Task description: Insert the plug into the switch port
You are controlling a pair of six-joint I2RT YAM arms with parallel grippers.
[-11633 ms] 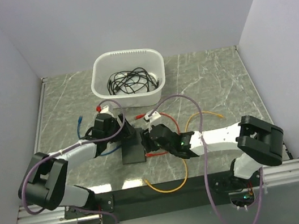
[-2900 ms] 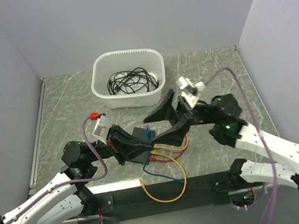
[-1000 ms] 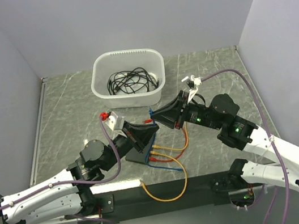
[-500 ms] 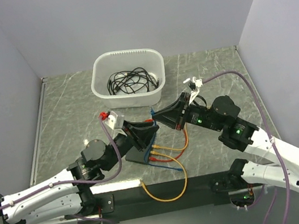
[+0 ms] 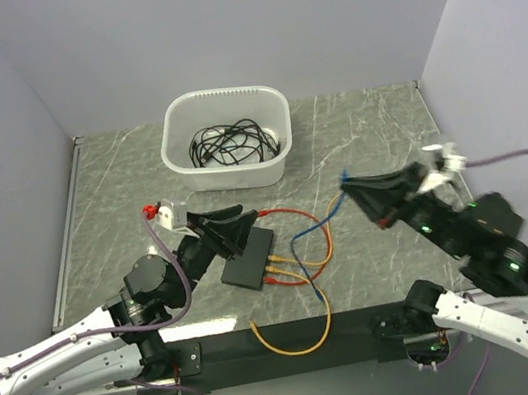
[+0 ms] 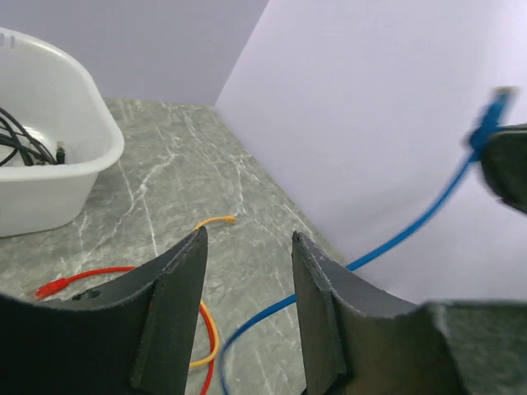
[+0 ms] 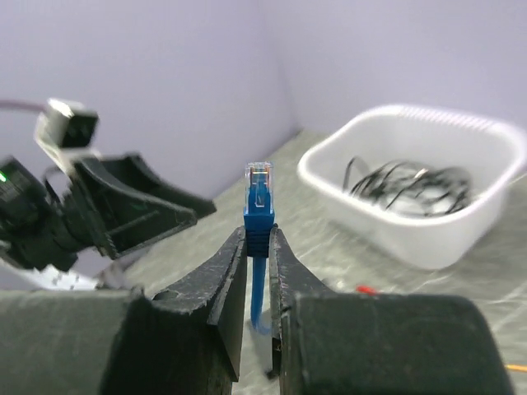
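Note:
The black switch (image 5: 247, 258) lies flat on the table with red and orange cables plugged into its right edge. My left gripper (image 5: 233, 225) hovers high above and left of it, open and empty (image 6: 247, 239). My right gripper (image 5: 351, 186) is raised well to the right of the switch and is shut on the blue plug (image 5: 344, 179). The plug (image 7: 258, 202) stands upright between the fingers, clip end up, and its blue cable (image 5: 302, 242) trails down to the table. The switch is hidden in both wrist views.
A white tub (image 5: 227, 139) of black cables stands at the back centre. Red (image 5: 297, 214) and orange (image 5: 292, 335) cable loops lie round the switch and toward the front edge. Walls close the left, back and right.
My left gripper rose away from the switch, which now lies flat. My right gripper swung right and away from the switch, carrying the blue plug.

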